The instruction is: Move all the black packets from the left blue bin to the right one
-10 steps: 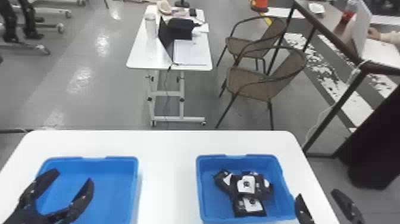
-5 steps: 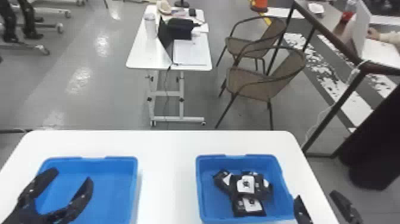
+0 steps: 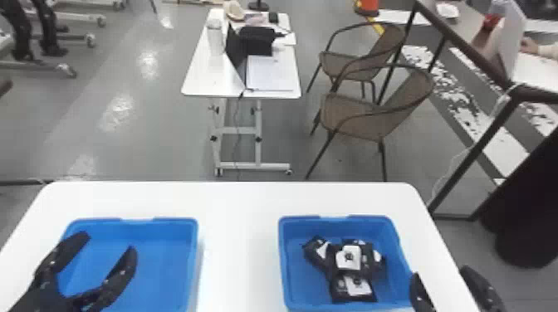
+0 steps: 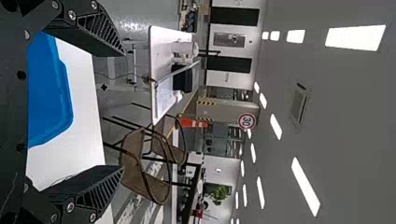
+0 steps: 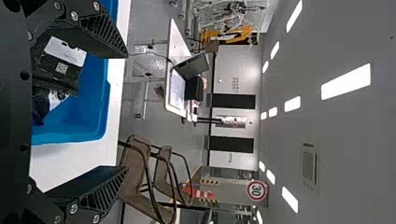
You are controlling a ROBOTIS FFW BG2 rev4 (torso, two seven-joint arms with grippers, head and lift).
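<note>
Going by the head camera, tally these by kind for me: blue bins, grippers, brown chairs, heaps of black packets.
Blue bins: 2 (left bin, right bin)
Grippers: 2 (left gripper, right gripper)
Brown chairs: 2 (nearer chair, farther chair)
Heaps of black packets: 1 (packet heap)
Total: 7

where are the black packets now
In the head view, the black packets lie heaped in the right blue bin, left of the right gripper.
</note>
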